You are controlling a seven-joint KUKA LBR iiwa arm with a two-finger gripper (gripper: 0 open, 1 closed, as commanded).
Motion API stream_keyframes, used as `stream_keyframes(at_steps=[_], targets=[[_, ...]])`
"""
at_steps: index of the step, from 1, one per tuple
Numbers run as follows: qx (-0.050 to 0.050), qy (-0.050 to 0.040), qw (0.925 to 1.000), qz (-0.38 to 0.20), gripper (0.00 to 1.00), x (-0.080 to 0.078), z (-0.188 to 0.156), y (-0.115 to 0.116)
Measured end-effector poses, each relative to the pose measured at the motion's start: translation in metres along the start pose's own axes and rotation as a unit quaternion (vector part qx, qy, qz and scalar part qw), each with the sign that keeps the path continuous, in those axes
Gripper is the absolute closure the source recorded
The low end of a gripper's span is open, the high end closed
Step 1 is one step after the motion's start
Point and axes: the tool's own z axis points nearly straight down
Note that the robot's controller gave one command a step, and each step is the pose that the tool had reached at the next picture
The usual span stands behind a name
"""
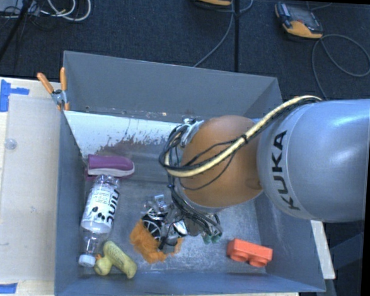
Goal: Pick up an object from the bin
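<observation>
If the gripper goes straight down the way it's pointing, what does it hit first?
Probably the crumpled orange thing near the front middle of the bin, lying directly under the gripper. It may already be touching it; depth is unclear from this view.

We see a grey metal bin [170, 92] with sloping walls and a scuffed floor. At ten o'clock on that floor lies a flat mauve oblong piece [110, 165]. Just beneath it, at nine o'clock, lies a clear plastic bottle with a white label [100, 211], its cap toward seven. There we find a yellow-green curved soft piece [119, 260]. At six o'clock an orange fuzzy scrap [145, 241] touches a black-and-white small thing [153, 223]. At four o'clock an orange-red plastic block [250, 252] sits apart.
</observation>
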Motion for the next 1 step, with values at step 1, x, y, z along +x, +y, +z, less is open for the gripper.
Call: stream_keyframes(at_steps=[1], targets=[[0.000, -0.0045, 0.9999, -0.015, 1.00, -0.0160, -0.1469, 0.0068]])
